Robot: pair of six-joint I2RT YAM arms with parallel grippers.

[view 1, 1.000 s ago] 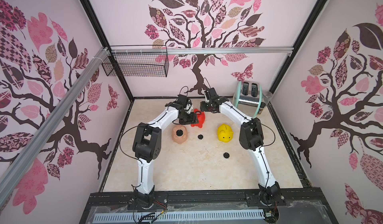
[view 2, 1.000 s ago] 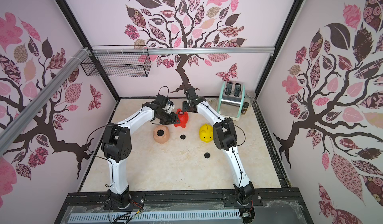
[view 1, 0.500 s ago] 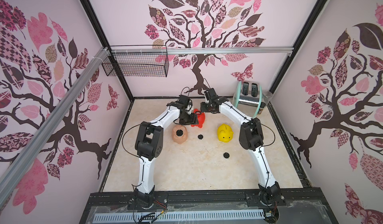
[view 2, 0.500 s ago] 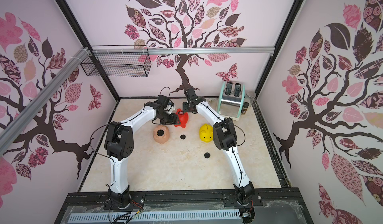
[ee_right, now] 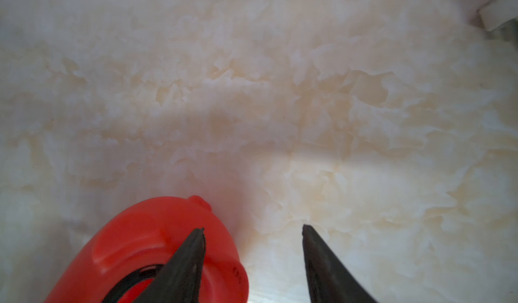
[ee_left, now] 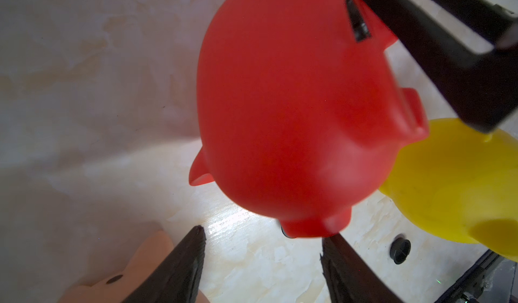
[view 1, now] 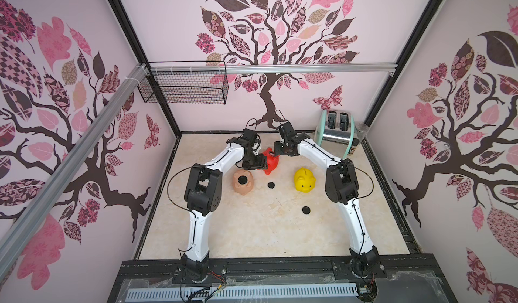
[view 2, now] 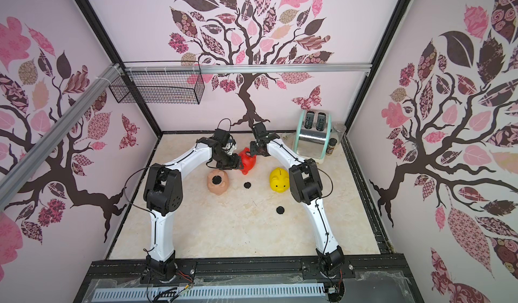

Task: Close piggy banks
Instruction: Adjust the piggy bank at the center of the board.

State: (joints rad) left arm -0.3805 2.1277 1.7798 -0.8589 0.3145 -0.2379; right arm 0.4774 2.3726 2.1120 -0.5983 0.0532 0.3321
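Observation:
The red piggy bank [view 1: 271, 160] sits at the back centre of the table, between both grippers. My left gripper [view 1: 262, 162] is open beside it. In the left wrist view bare table shows between the fingers, and the red pig [ee_left: 294, 105] lies just past the fingertips, coin slot showing. My right gripper [view 1: 278, 153] is open too, with one finger over the red pig [ee_right: 145, 245] and the other over bare table. The peach-pink piggy bank [view 1: 242, 182] lies belly up with a black disc in its hole. The yellow piggy bank [view 1: 304, 179] stands upright.
Two loose black plug discs lie on the table, one [view 1: 270, 185] between the peach and yellow pigs, one [view 1: 306, 210] nearer the front. A toaster [view 1: 336, 136] and a jar [view 1: 358, 139] stand at the back right. A wire basket [view 1: 185, 87] hangs on the back wall.
The left arm's elbow has shifted slightly toward the centre and the left gripper has opened a touch wider. The red pig stays between them.

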